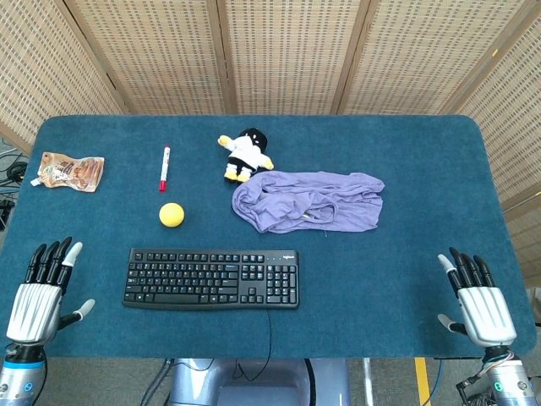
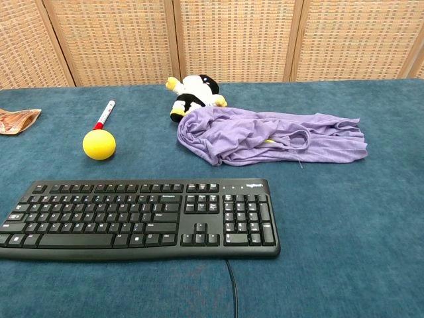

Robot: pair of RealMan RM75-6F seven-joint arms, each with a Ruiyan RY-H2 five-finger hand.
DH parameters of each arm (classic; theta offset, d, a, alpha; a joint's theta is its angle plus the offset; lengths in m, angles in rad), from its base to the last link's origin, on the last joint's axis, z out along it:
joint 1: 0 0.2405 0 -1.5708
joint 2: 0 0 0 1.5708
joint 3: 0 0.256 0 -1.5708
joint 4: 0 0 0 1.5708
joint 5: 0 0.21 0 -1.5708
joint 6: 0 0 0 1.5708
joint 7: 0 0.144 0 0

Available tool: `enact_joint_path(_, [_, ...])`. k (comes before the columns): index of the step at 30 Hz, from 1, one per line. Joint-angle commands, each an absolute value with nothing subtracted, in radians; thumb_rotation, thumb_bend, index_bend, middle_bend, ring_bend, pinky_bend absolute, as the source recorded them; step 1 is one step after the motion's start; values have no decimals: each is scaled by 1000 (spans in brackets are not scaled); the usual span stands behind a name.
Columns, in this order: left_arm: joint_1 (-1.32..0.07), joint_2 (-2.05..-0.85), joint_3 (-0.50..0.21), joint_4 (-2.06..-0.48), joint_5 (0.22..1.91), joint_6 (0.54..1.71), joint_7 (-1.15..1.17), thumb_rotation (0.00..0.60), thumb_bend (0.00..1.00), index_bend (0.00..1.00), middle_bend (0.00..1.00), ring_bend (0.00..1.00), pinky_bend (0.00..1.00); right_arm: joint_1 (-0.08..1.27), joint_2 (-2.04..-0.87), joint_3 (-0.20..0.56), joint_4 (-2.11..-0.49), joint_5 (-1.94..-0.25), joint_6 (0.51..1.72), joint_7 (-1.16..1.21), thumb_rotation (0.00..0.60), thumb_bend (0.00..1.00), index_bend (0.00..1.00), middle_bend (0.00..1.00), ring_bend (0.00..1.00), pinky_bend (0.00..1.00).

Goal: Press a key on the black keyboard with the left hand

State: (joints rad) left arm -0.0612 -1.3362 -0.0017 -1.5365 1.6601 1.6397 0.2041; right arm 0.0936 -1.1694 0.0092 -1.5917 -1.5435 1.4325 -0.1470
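The black keyboard (image 1: 211, 277) lies near the table's front edge, left of centre; the chest view shows it (image 2: 139, 218) close up, its cable running off the front. My left hand (image 1: 38, 296) hovers flat at the front left corner, fingers spread, well left of the keyboard and holding nothing. At the front right corner my right hand (image 1: 478, 299) is also flat with fingers apart and empty. Neither hand appears in the chest view.
A yellow ball (image 1: 172, 215) sits just behind the keyboard. Further back lie a red-capped marker (image 1: 164, 167), a plush penguin (image 1: 244, 154) and a crumpled purple cloth (image 1: 308, 201). A snack pouch (image 1: 71, 171) rests at the far left of the blue table (image 1: 406, 245).
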Motion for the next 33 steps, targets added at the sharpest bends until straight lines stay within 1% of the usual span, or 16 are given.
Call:
enact_joint_path(1, [-61,-1342,-3,-1534,1668,1646,212,600,187,0,0,0,0,94,-1169,10,-1592,-1542,1430,-145,600,0,0,0,0,0])
enact_joint_path(2, [-61,-1344,-4,-1534,1668,1646,213,600,199,0,0,0,0,94,-1168,10,-1592,-1541,1429,-144,600,0,0,0,0,0])
enact_joint_path(3, [-61,-1346,-5,-1534,1670,1647,217,600,226,0,12,31,17,95,-1168,10,-1592,-1540,1428,-143,600,0,0,0,0,0])
enact_joint_path(5, [-63,-1353,-15,-1533,1673,1655,237,600,281,0,133,181,127,96,-1168,11,-1593,-1538,1427,-139,600,0,0,0,0,0])
enact_joint_path(6, [-66,-1354,-15,-1534,1676,1653,242,600,318,0,228,289,214,96,-1168,11,-1593,-1538,1426,-137,600,0,0,0,0,0])
enact_joint_path(7, [-67,-1353,-13,-1537,1677,1647,242,600,356,0,312,365,280,96,-1167,11,-1593,-1538,1425,-136,600,0,0,0,0,0])
enact_joint_path(8, [-70,-1350,-11,-1542,1677,1641,242,600,385,0,350,400,306,97,-1167,11,-1593,-1538,1425,-135,600,0,0,0,0,0])
enact_joint_path(10, [-76,-1339,-8,-1554,1675,1621,250,600,494,0,460,501,358,97,-1167,11,-1593,-1537,1423,-134,600,0,0,0,0,0])
enact_joint_path(11, [-81,-1330,-7,-1564,1673,1608,262,600,536,0,497,533,374,98,-1167,12,-1593,-1537,1422,-133,600,0,0,0,0,0])
enact_joint_path(13, [-90,-1316,-6,-1585,1670,1586,282,600,688,0,602,622,423,98,-1167,12,-1594,-1536,1422,-132,600,0,0,0,0,0])
enact_joint_path(14, [-96,-1304,-4,-1607,1667,1569,293,600,736,0,627,643,436,99,-1167,13,-1593,-1536,1421,-132,600,0,0,0,0,0])
enact_joint_path(16, [-110,-1273,5,-1660,1660,1525,296,600,850,0,658,669,460,100,-1167,13,-1593,-1535,1419,-132,600,0,0,0,0,0])
enact_joint_path(19, [-144,-1187,25,-1775,1631,1423,305,600,920,0,662,673,467,101,-1167,13,-1593,-1534,1416,-131,600,0,0,0,0,0])
enact_joint_path(26, [-236,-1008,52,-2014,1488,1172,397,600,974,0,663,673,469,102,-1165,11,-1593,-1538,1415,-131,600,0,0,0,0,0])
enact_joint_path(32, [-350,-897,59,-2138,1287,953,505,600,985,0,663,673,475,103,-1162,12,-1595,-1537,1414,-123,600,0,0,0,0,0])
enact_joint_path(33, [-364,-888,58,-2149,1258,933,515,600,986,0,663,674,475,103,-1161,12,-1595,-1537,1414,-122,600,0,0,0,0,0])
